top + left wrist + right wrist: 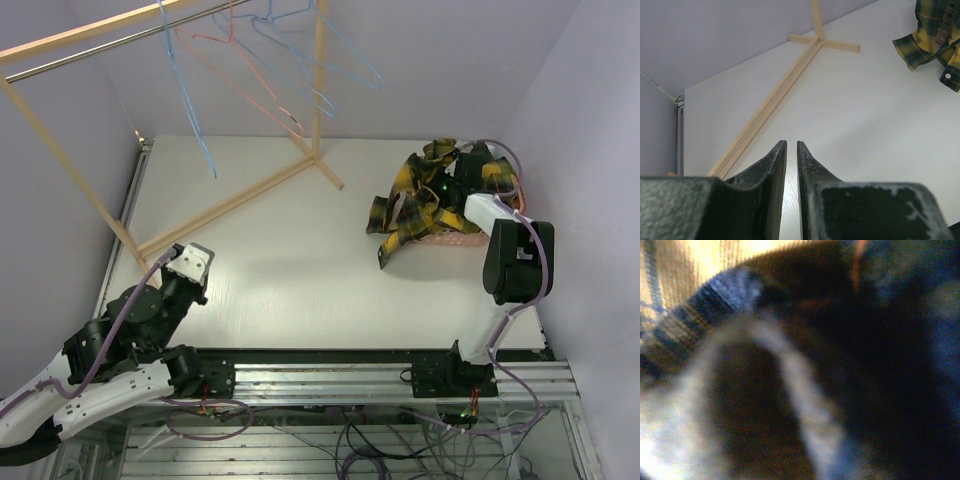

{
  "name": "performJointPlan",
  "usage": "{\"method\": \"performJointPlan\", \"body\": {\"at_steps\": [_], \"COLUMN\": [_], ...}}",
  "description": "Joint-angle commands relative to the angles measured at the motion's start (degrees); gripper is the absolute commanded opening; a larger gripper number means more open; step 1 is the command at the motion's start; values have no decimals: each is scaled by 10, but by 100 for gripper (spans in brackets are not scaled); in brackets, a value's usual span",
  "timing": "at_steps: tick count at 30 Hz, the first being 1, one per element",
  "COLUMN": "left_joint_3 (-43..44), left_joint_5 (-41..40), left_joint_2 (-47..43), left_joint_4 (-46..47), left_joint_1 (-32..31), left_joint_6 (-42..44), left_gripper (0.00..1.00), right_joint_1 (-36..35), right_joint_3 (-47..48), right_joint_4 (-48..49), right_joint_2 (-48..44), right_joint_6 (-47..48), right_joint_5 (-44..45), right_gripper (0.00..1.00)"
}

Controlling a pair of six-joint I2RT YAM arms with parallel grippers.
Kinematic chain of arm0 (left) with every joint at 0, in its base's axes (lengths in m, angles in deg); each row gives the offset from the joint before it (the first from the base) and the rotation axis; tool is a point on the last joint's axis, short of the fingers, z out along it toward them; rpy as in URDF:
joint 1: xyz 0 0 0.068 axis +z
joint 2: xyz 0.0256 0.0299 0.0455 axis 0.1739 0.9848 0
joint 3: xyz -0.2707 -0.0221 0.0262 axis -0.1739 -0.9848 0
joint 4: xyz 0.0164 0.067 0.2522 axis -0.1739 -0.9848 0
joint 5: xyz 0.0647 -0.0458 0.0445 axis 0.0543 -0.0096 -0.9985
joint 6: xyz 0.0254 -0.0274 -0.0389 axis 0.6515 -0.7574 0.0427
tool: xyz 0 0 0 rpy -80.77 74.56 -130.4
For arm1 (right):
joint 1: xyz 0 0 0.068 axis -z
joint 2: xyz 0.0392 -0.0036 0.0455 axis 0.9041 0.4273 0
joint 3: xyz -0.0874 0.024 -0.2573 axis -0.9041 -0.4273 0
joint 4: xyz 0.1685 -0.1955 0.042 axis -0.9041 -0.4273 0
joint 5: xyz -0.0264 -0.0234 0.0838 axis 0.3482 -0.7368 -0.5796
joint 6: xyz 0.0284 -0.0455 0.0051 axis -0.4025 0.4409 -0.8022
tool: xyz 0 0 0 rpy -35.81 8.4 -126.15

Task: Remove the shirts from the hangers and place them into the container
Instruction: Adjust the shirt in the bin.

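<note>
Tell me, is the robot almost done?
Nearly. The hangers hang bare. The right end effector is buried in the plaid shirt on the pink basket. Still to do: part of it spills onto the table and needs tucking in; the left end effector holds nothing.

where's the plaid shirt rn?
Top view, far right of the table: the plaid shirt is heaped on the pink basket, a sleeve spilling over its left side onto the table.
</note>
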Motion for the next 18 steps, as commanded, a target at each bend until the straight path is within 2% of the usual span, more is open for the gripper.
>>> {"method": "performJointPlan", "body": {"at_steps": [1, 6, 10, 12, 13, 16, 18], "left_joint_3": [-2, -2, 0, 3, 6, 19, 13], "left_joint_5": [2, 5, 9, 9, 9, 29, 71], "left_joint_2": [-8, -9, 6, 23, 34, 72, 84], "left_joint_4": [15, 15, 17, 26, 31, 57, 115], "left_joint_1": [-2, -2, -2, -2, -2, -3, -2], "left_joint_6": [1, 0, -1, -4, -7, -17, -33], "left_gripper": [27, 42, 57, 76, 98, 99, 99], "right_joint_1": [3, 3, 3, 3, 3, 3, 2], "right_joint_3": [-73, -61, -17, 16, 28, 61, 78], "right_joint_4": [-114, -126, -162, -183, -193, -214, -226], "right_joint_2": [109, 69, 2, -21, -30, -52, -67], "right_joint_6": [1, 3, 13, 16, 18, 25, 26], "right_joint_5": [21, 38, 52, 54, 54, 54, 57], "right_gripper": [23, 42, 49, 51, 51, 52, 53]}}
